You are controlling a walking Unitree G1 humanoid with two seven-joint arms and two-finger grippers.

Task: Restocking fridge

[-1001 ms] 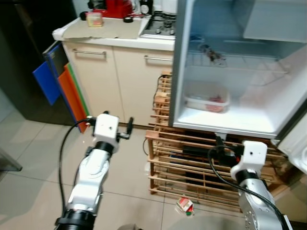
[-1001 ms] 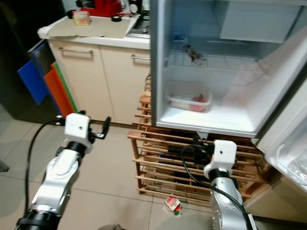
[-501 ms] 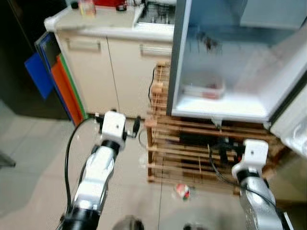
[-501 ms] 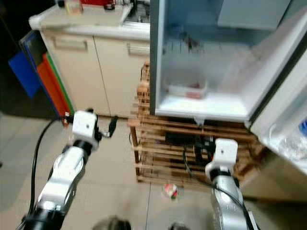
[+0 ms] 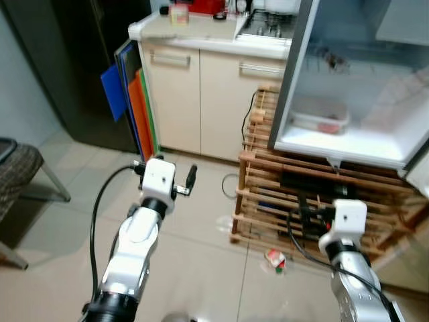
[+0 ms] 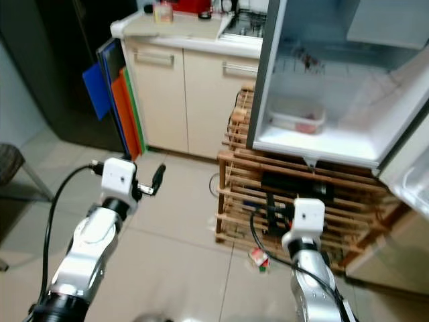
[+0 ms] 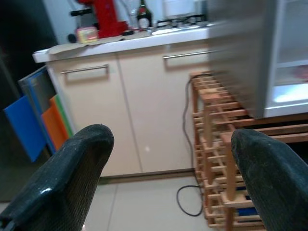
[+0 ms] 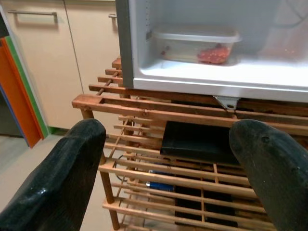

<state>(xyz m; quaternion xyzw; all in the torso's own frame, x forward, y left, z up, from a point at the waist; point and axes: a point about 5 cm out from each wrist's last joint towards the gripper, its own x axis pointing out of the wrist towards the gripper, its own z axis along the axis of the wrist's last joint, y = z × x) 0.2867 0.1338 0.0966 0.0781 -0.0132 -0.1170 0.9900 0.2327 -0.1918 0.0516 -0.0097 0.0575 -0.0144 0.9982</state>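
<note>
**Both tools hanging empty before the open fridge**

At the far left, blue, orange and green flat boards (image 5: 127, 100) are leaning against the cream cabinet (image 5: 201, 94) under the pale desk (image 5: 194, 30), where a red appliance (image 7: 103, 19) is standing. The left tool (image 5: 191, 180) is hovering over the tiled floor (image 5: 60, 235), its black fingers (image 7: 72, 173) spread wide and holding nothing. A small red-and-green carton (image 5: 275, 259) is lying on the floor beside the slatted wooden rack (image 5: 268, 194). The right tool (image 6: 271, 211) is pointing at that rack, fingers (image 8: 67, 178) wide apart and empty. The open white fridge (image 5: 348, 144) is sitting on the rack, with a clear lidded plastic container of red food (image 8: 197, 43) resting on its bottom shelf.
</note>
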